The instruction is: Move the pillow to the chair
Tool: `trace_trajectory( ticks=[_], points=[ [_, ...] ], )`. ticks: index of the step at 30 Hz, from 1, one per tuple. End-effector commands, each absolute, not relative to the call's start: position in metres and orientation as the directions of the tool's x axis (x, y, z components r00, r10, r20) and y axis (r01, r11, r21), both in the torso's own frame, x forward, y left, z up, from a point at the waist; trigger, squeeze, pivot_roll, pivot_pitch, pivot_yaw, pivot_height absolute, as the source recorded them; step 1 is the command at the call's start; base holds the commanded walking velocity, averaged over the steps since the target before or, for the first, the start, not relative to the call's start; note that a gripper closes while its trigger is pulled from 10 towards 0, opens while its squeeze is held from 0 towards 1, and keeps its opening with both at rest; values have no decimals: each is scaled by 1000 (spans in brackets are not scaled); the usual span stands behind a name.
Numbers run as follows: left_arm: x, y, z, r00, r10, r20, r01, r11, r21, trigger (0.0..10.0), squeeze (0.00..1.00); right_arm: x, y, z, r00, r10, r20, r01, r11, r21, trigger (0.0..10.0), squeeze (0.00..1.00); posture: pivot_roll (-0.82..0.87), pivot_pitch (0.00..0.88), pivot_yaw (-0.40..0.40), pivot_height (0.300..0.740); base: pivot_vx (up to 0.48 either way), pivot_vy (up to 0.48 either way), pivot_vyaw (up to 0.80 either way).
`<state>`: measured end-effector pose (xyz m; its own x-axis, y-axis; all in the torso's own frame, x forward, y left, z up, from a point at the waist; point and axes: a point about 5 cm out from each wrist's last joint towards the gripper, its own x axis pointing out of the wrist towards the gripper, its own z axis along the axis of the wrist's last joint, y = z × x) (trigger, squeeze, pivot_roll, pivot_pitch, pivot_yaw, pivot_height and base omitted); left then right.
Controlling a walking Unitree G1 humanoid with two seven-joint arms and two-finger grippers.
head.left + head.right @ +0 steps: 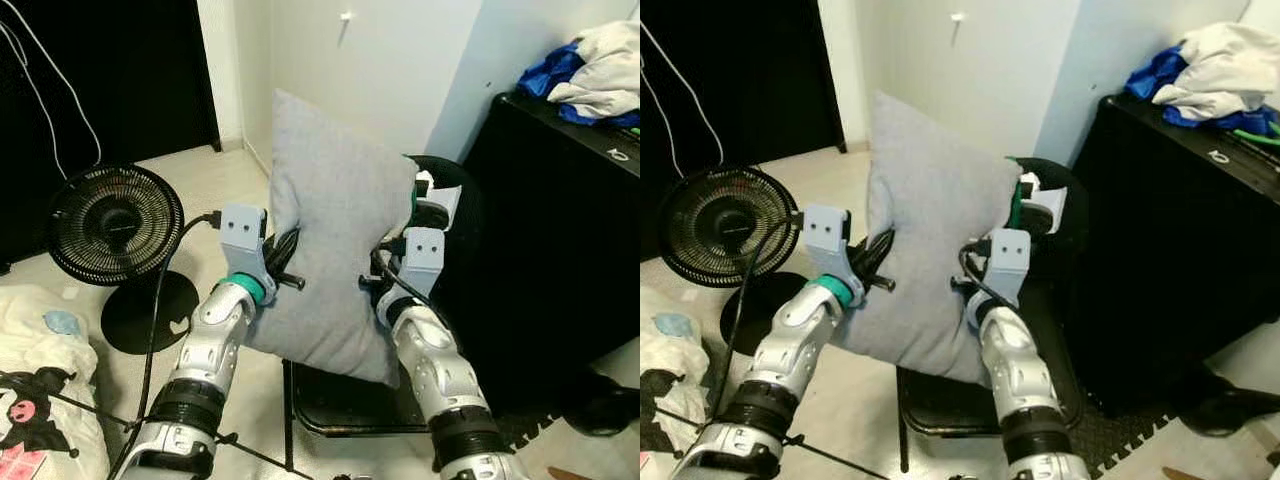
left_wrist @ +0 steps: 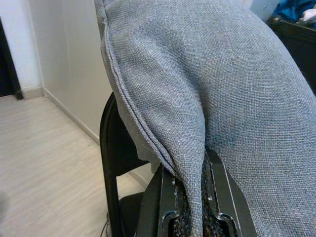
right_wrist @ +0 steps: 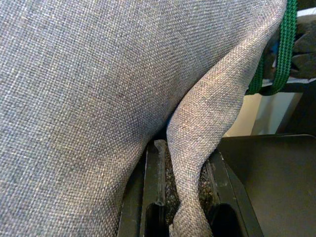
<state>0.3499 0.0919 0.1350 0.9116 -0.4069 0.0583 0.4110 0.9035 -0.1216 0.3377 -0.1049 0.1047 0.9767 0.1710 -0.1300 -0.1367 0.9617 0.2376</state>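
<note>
A grey fabric pillow (image 1: 335, 240) hangs upright in the air between my two arms, above a black folding chair (image 1: 345, 405). My left gripper (image 1: 283, 255) is shut on the pillow's left edge; the left wrist view shows a fold of the pillow (image 2: 197, 163) pinched between the fingers (image 2: 160, 202). My right gripper (image 1: 385, 262) is shut on the pillow's right edge, where the right wrist view shows a fold of grey cloth (image 3: 195, 163) clamped between its pads. The chair's back (image 2: 111, 163) rises just behind the pillow.
A black floor fan (image 1: 115, 225) stands to the left. A black cabinet (image 1: 560, 240) with a heap of clothes (image 1: 595, 75) on top stands to the right of the chair. Bedding with a cartoon print (image 1: 40, 390) lies at lower left.
</note>
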Motion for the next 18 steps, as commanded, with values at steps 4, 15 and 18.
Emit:
trace_trajectory(
  ticks=[4,15,18],
  points=[
    [345,73,136,874,-479,77,485,867,-116,10000,0,335,-93,106,968,220,-124,-187,955,231,10000,0,-58,0,39,740,0,-352,0],
    [340,73,130,878,-474,65,478,869,-125,10000,0,331,-93,102,965,221,-141,-184,954,235,10000,0,-59,0,29,740,0,-351,0],
    [339,73,130,879,-472,64,476,870,-124,10000,0,331,-92,103,965,223,-141,-186,954,234,10000,0,-62,0,27,740,0,-352,0]
  ],
)
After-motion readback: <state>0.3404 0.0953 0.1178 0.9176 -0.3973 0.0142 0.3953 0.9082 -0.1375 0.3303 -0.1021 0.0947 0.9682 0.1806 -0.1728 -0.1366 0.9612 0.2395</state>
